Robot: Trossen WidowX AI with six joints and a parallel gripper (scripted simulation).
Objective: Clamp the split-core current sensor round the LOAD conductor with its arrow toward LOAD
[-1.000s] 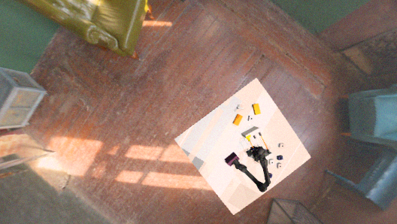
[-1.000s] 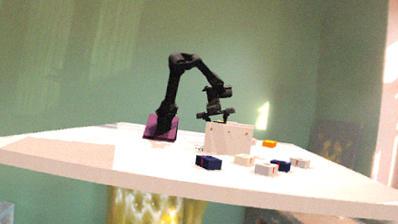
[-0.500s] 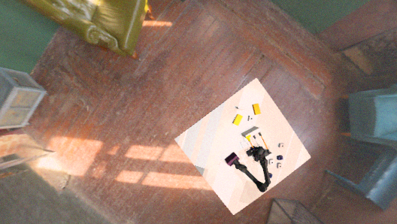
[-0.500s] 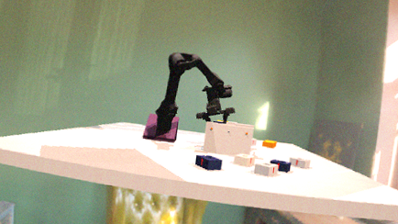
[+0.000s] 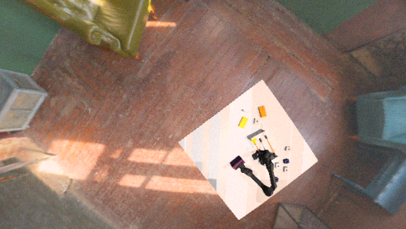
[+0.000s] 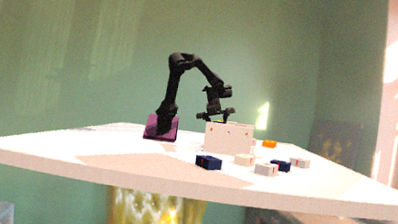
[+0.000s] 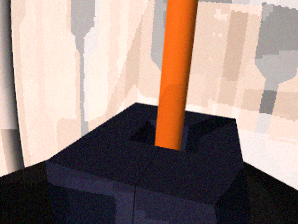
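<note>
The sensor (image 7: 100, 155), a dark navy block, surrounds an orange conductor (image 7: 175, 65) that runs into its opening. Its two halves meet at a thin seam on the top and near face; no gap shows there. My gripper (image 7: 162, 163) (image 6: 215, 119) (image 5: 263, 151) is shut on the sensor, with dark fingers at its left and right sides. In the exterior view the fingers are at the top of a white box-like stand (image 6: 229, 141). The arrow, the LOAD marker and the latch cannot be made out.
Other orange and pale conductors run beside the hand in the top view. Navy blocks (image 6: 208, 162) and white blocks (image 6: 266, 168) stand in front of the stand. An orange block (image 5: 262, 111) (image 6: 269, 144) and a yellow block (image 5: 243, 122) lie beyond it.
</note>
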